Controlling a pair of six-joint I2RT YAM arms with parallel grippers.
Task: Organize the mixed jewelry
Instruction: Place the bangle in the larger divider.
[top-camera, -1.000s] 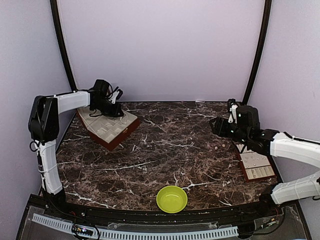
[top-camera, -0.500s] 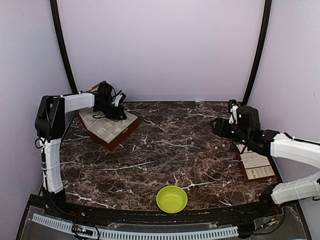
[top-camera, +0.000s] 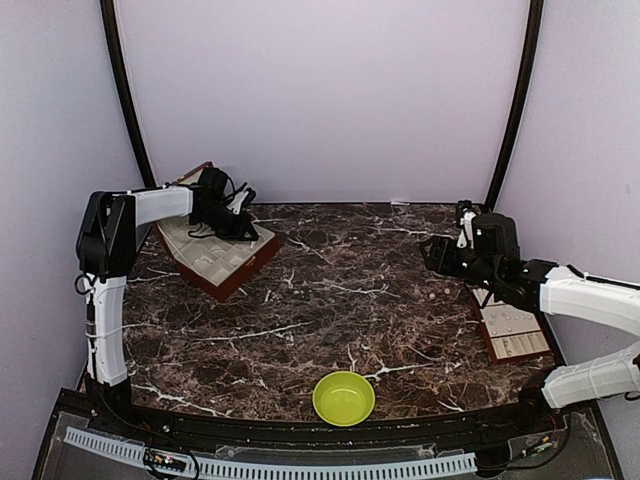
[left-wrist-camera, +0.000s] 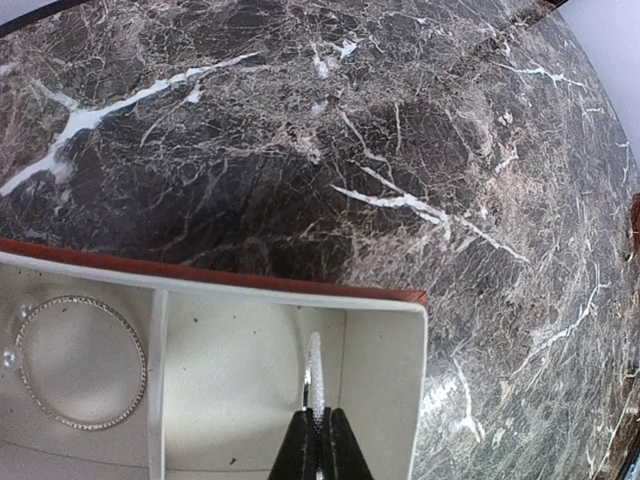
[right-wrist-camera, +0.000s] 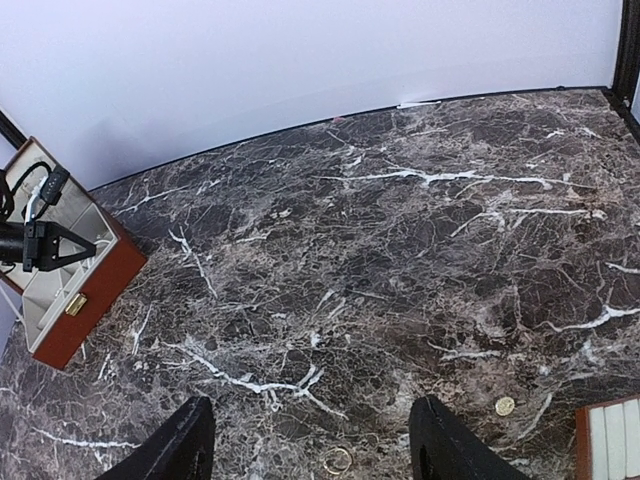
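Observation:
My left gripper (left-wrist-camera: 318, 418) is shut on a thin silvery hoop (left-wrist-camera: 314, 365). The hoop stands edge-on over the right cream compartment of the red-brown box (left-wrist-camera: 250, 281). A second hoop (left-wrist-camera: 141, 365) lies flat in the compartment to its left, with two tiny pale beads (left-wrist-camera: 22, 312) beside it. From above, the left gripper (top-camera: 240, 216) hovers over the box (top-camera: 252, 266) at the far left. My right gripper (right-wrist-camera: 315, 450) is open above the marble, with a small gold ring (right-wrist-camera: 337, 460) between its fingers and a small round piece (right-wrist-camera: 505, 406) to the right.
A lime-green bowl (top-camera: 343, 398) sits near the front edge, centre. A brown-edged tray (top-camera: 515, 333) with cream rows lies at the right, under the right arm. The right gripper (top-camera: 432, 250) hangs over the marble table (top-camera: 330, 300). Black frame posts stand at the back corners.
The left arm has come down a little over the box, still holding the hoop. The right gripper's jaws have widened slightly.

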